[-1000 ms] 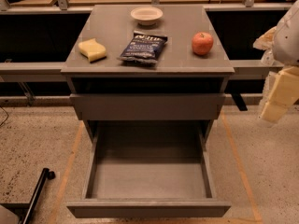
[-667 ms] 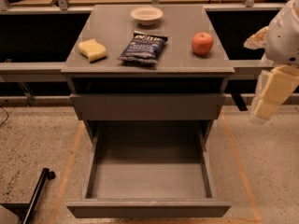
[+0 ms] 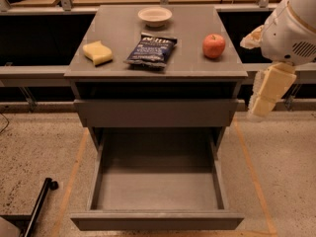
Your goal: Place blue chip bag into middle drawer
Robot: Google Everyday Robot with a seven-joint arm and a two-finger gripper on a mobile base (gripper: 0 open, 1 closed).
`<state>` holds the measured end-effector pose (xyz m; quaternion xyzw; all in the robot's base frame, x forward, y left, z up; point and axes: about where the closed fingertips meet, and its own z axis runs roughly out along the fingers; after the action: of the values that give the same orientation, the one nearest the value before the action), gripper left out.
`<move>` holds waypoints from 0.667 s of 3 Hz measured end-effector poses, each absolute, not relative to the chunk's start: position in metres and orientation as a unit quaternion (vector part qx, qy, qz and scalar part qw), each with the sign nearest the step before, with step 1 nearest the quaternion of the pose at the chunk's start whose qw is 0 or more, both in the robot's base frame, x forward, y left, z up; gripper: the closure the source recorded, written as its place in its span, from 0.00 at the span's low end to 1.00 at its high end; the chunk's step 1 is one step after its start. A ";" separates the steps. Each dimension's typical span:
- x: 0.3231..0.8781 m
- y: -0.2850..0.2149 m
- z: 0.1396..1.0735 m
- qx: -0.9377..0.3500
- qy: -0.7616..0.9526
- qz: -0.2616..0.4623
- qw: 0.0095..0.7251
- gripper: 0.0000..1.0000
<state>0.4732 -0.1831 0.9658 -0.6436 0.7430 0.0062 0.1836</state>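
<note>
Your gripper hanging just off the cabinet's right edge, open or closed you cannot tell, blue chip bag flat on top between sponge and apple, middle drawer pulled out below, low sides.

The only writing I can see is on the chip bag. A band of white lettering runs across the end farthest from the open drawer, with paler small print below it toward the near end. I cannot make out a word or a brand from it. The gripper hangs well to the right of the bag, higher than it and past the cabinet's side.
</note>
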 end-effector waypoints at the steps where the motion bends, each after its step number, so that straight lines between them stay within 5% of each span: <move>1: 0.486 -0.173 0.958 -0.636 0.741 0.030 0.214 0.00; 2: 0.529 -0.148 0.955 -0.637 0.729 0.028 0.251 0.00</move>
<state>0.5294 -0.1479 0.9551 -0.6366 0.7288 0.0281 0.2507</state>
